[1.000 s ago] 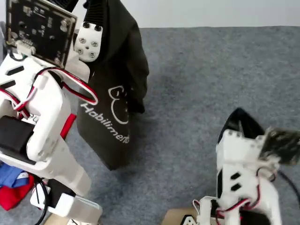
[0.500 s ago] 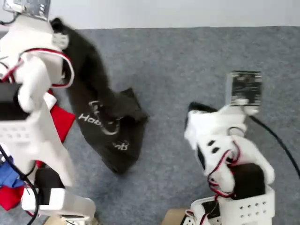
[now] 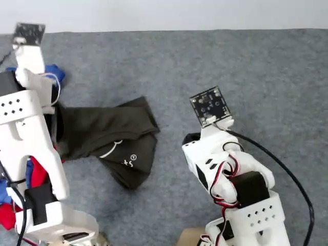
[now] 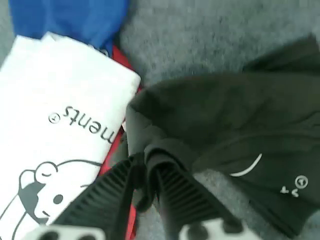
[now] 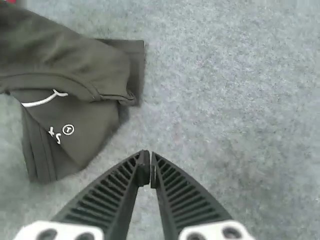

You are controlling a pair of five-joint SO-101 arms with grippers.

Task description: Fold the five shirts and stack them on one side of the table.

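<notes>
The left hand (image 4: pixel 145 164) is clamping shut on a bunched fold of the black shirt (image 4: pixel 225 112), with the cloth pinched between its two fingers. From that fold the black shirt (image 3: pixel 113 136) is lying crumpled on the grey tabletop (image 3: pixel 230 61) and spreading toward the middle. One flap is turned out and showing white print.

The right hand (image 5: pixel 150 161) is sitting fully closed, fingertips touching and nothing between them. It is hanging over bare tabletop (image 5: pixel 225 75) just beside the printed flap of the black shirt (image 5: pixel 65 75), apart from it. It is not touching the tabletop.

A white shirt (image 4: pixel 60 110) with dark print is lying flat just beside the pinched fold. The edge of a red shirt (image 4: pixel 119 145) is showing from under it, between the white cloth and the black. A blue shirt (image 4: pixel 70 15) is lying at the far end of the white one. In the high view the left arm (image 3: pixel 25 128) is standing over this pile and hiding most of it.
</notes>
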